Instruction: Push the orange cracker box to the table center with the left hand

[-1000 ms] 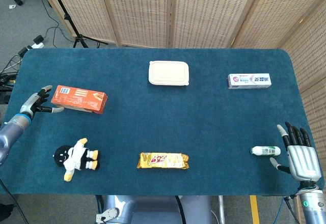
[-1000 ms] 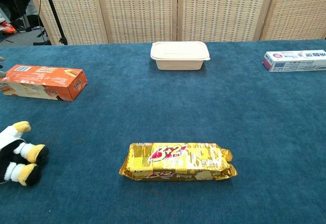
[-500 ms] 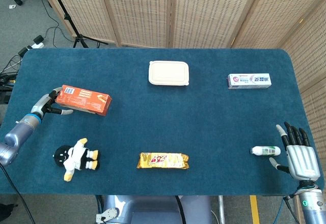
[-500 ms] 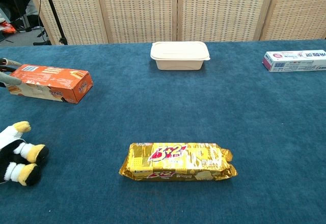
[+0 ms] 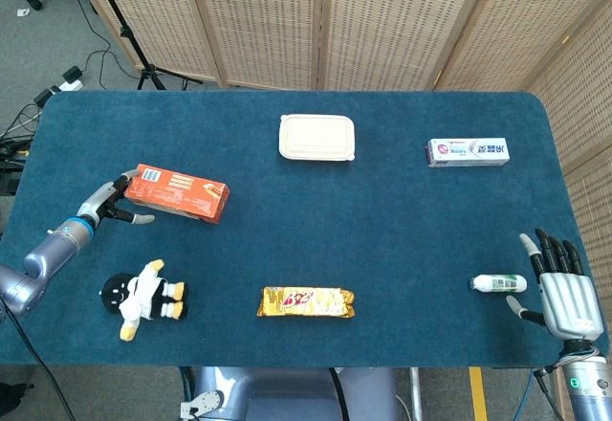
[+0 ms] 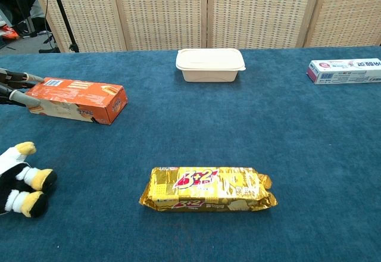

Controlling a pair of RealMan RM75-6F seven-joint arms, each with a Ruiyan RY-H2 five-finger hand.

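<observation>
Orange cracker box (image 5: 177, 192) lies left of the cream container (image 5: 316, 138), nearer the robot; left hand (image 5: 113, 203) fingers spread, touching its left end, gripping nothing. Right hand (image 5: 562, 292) open, empty.

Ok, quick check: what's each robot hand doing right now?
Left robot hand: open, fingers spread against the end of the orange cracker box, holding nothing.
Right robot hand: open, empty.
</observation>
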